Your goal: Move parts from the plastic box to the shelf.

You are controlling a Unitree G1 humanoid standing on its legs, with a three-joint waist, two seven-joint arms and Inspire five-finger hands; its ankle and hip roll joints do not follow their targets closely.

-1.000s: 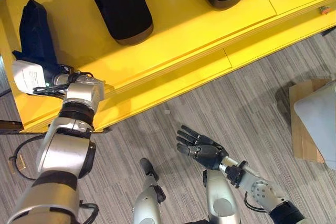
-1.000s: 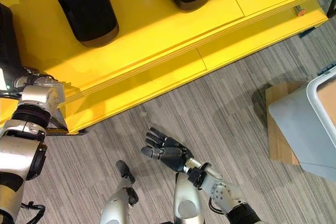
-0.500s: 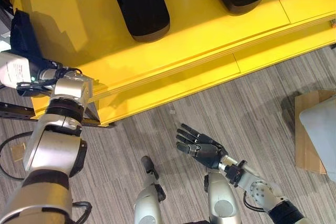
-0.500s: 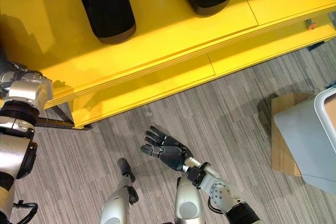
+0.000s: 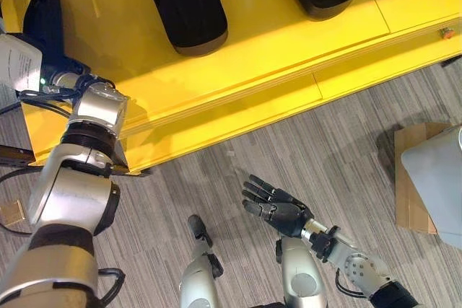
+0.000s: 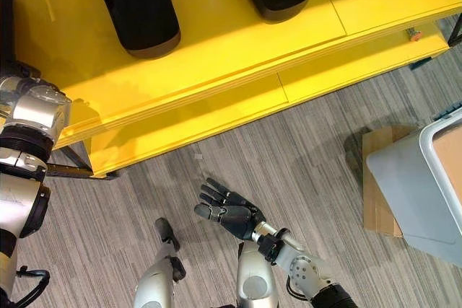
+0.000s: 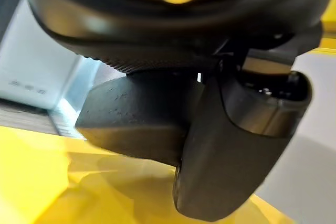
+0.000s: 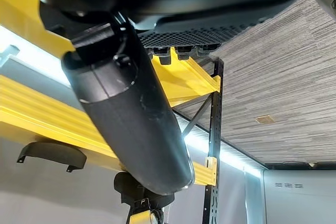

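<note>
My left hand (image 7: 236,145) is at the left end of the yellow shelf (image 5: 274,55), shut on a black part (image 5: 45,19). In the left wrist view the thumb lies across the part's matte black body (image 7: 136,114), just above the yellow board. Three more black parts stand in a row on the shelf, the nearest (image 5: 188,5) to the right of the held one. My right hand (image 5: 278,210) hangs open and empty low over the floor. The grey plastic box (image 6: 426,178) stands on the floor at the far right.
A flat piece of cardboard (image 5: 408,178) lies under the box. The shelf's dark metal frame (image 8: 212,129) runs down at its end. Striped grey floor (image 5: 325,149) lies between the shelf's front edge and the box.
The whole view has shifted with the head. My left hand has carried the black part a little deeper onto the shelf. The right hand has stayed as it was.
</note>
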